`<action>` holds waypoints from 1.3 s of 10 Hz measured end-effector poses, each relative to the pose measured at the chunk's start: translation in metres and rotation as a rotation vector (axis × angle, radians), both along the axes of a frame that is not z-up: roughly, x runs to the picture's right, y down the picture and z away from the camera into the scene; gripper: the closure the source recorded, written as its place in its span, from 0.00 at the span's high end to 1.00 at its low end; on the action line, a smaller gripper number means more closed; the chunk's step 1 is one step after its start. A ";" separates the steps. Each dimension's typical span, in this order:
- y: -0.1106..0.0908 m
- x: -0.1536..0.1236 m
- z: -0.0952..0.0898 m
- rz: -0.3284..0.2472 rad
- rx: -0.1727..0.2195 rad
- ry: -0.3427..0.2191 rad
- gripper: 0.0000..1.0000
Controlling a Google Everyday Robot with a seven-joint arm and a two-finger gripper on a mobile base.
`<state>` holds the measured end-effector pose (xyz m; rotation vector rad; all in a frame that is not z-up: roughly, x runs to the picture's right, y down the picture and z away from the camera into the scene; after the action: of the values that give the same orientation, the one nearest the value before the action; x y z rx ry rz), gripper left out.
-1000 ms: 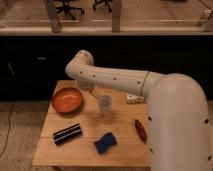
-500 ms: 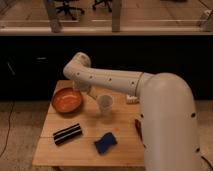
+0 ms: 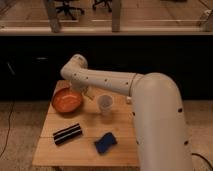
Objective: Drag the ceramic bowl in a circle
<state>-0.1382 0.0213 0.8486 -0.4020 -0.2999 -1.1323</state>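
Jaws spread wide at far-right rim of ceramic bowl (image 3: 64,103), w/ cup (image 3: 105,104) nr.

The arm (image 3: 107,81) hides most of the hand (image 3: 81,90) at the ceramic bowl's (image 3: 65,102) rim, and the surface's (image 3: 82,151) right edge

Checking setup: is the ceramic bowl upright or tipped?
Upright: ceramic bowl sits flat on the table, inside showing; gripper hangs at its far rim.
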 end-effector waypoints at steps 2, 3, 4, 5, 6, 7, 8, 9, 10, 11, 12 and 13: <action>0.001 -0.006 0.007 -0.008 -0.004 -0.014 0.80; 0.002 -0.008 0.013 -0.008 -0.008 -0.018 0.80; 0.004 -0.013 0.018 -0.012 -0.011 -0.026 0.80; 0.005 -0.018 0.022 -0.016 -0.014 -0.034 0.80; 0.004 -0.019 0.026 -0.017 -0.016 -0.037 0.80; 0.004 -0.020 0.029 -0.016 -0.017 -0.041 0.80; 0.006 -0.023 0.034 -0.017 -0.021 -0.047 0.80; 0.007 -0.027 0.038 -0.019 -0.024 -0.052 0.80; 0.009 -0.030 0.041 -0.020 -0.026 -0.055 0.80; 0.010 -0.033 0.044 -0.020 -0.025 -0.057 0.80; 0.011 -0.034 0.047 -0.018 -0.026 -0.057 0.80; 0.011 -0.034 0.050 -0.017 -0.025 -0.054 0.80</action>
<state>-0.1720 0.0327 0.8985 -0.3972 -0.3594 -1.1579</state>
